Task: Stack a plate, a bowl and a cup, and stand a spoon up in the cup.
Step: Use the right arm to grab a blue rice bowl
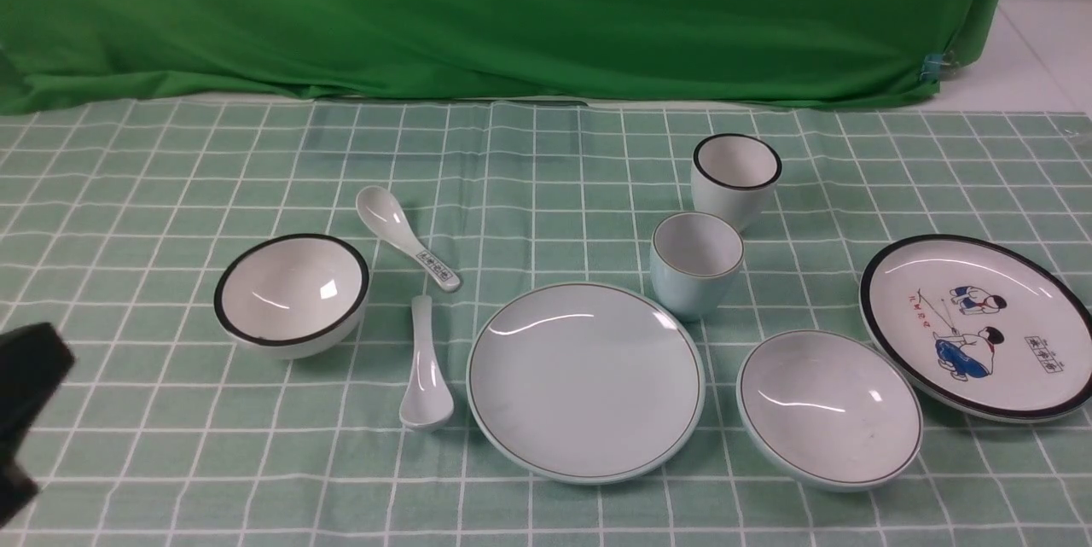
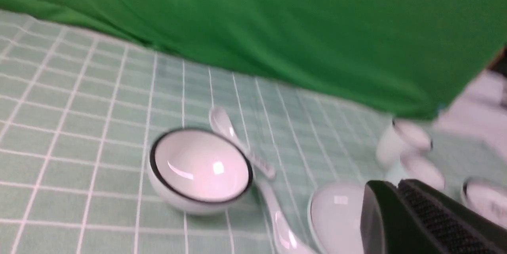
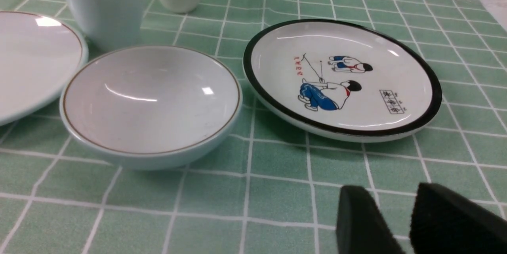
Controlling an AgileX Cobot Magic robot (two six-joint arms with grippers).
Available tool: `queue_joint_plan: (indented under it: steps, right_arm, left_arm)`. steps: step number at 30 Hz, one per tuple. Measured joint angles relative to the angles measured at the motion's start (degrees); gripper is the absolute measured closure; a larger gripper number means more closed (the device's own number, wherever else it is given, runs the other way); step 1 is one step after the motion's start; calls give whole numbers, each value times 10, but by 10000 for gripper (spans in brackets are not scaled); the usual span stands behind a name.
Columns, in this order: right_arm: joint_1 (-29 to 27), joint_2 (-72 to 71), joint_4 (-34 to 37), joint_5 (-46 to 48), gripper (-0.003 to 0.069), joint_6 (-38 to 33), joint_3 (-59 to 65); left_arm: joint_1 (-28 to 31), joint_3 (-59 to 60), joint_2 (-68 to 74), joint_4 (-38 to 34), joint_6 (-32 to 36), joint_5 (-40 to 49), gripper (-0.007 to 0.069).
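Nothing is stacked yet, so we see several risks. The plate [image 1: 585,381] lies in the middle of the tabletop [image 1: 171,189]. The bowl [image 1: 829,406] is just right of the plate, and the picture plate [image 1: 977,325] lies further right. A finger going under the glossy bowl rim could push that one, or the bowl could slip.

The cup [image 1: 696,264] stands just behind the plate, near the black-rimmed cup [image 1: 735,176], so we could easily take the wrong one. The spoon [image 1: 424,368] lies flat just left of the plate. Its thin handle may slide away, and once standing it may tip the cup.

The left tool [image 2: 396,184] is closed and empty, well left of the plate. The right tool [image 3: 392,190] is apart and empty, right of the plate.
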Motion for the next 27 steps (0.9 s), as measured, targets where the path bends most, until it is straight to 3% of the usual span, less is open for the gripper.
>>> queue_joint_plan:
  steps: [4, 10, 15, 18, 23, 27]
  right_arm:
    - [0, 0, 0, 0, 417, 0, 0]
    - [0, 0, -4, -3, 417, -1, 0]
    - [0, 0, -4, -31, 417, 1, 0]
    - [0, 0, 25, -80, 417, 69, 0]
    - [0, 0, 48, -196, 417, 273, 0]
    - [3, 0, 50, -206, 421, 325, -1]
  left_arm:
    - [-41, -56, 126, -1, 76, 38, 608]
    - [-85, -96, 249, -40, 94, 40, 608]
    - [-88, -96, 275, -75, 117, 42, 608]
    - [-88, -96, 265, -79, 139, 42, 608]
    - [-88, -96, 256, -69, 152, 47, 608]
    - [-88, -96, 256, -67, 154, 61, 608]
